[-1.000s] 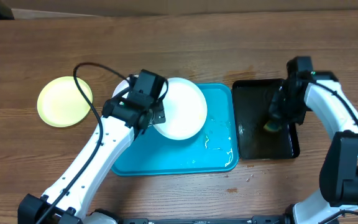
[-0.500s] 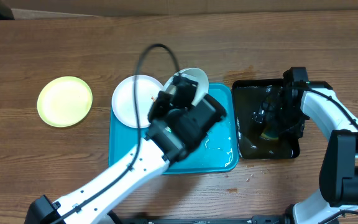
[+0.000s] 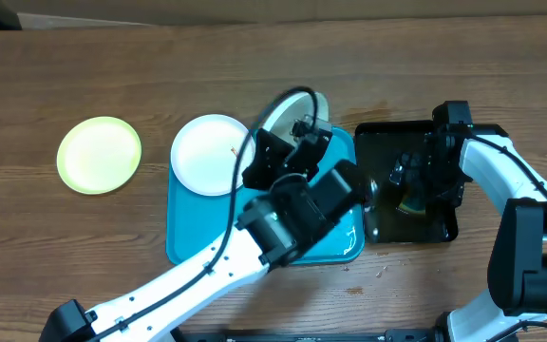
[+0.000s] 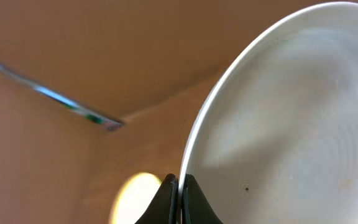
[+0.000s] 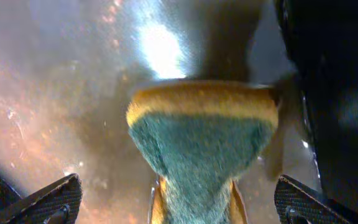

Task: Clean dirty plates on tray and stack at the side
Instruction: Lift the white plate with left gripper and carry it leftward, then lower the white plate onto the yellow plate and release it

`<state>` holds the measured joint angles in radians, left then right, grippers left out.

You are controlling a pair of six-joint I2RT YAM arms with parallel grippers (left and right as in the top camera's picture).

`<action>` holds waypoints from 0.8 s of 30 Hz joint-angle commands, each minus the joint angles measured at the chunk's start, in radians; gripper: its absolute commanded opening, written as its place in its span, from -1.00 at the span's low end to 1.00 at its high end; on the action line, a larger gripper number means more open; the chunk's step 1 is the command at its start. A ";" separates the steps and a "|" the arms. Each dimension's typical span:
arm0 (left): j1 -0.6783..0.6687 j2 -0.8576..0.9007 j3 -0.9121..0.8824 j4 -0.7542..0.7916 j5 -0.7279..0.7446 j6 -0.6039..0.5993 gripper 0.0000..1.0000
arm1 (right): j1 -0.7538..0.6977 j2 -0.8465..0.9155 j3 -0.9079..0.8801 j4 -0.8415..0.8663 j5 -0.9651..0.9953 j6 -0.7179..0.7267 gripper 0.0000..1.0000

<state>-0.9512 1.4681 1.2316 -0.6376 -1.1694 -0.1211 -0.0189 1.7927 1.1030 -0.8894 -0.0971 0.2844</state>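
Observation:
My left gripper is shut on the rim of a white plate, which it holds tilted up on edge above the back of the turquoise tray. In the overhead view that gripper and its plate sit at the tray's far edge. A second white plate with a small orange smear lies on the tray's back left corner. A pale yellow-green plate rests on the table to the left. My right gripper stands open around a green and yellow sponge, its fingers apart from it.
A black tray, wet and shiny, stands right of the turquoise tray, with the sponge and my right gripper over it. Water streaks lie on the turquoise tray's right side. My left arm crosses the front of that tray.
My right gripper has opened and let go of the sponge in the black tray. My left arm has swung right and tipped its white plate up on edge, uncovering the second white plate.

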 commanded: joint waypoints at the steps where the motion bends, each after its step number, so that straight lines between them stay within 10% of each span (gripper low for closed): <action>1: 0.120 -0.024 0.027 -0.016 0.355 -0.121 -0.92 | 0.002 -0.005 -0.001 0.022 -0.001 0.001 1.00; 13: 0.969 -0.023 0.027 -0.075 1.278 -0.333 -0.92 | 0.002 -0.005 -0.001 0.059 -0.002 0.001 1.00; 24: 1.622 0.058 0.008 -0.090 1.332 -0.359 -0.92 | 0.002 -0.005 -0.001 0.058 -0.001 0.001 1.00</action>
<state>0.5980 1.4853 1.2316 -0.7452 0.1066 -0.4568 -0.0189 1.7927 1.1030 -0.8368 -0.0975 0.2844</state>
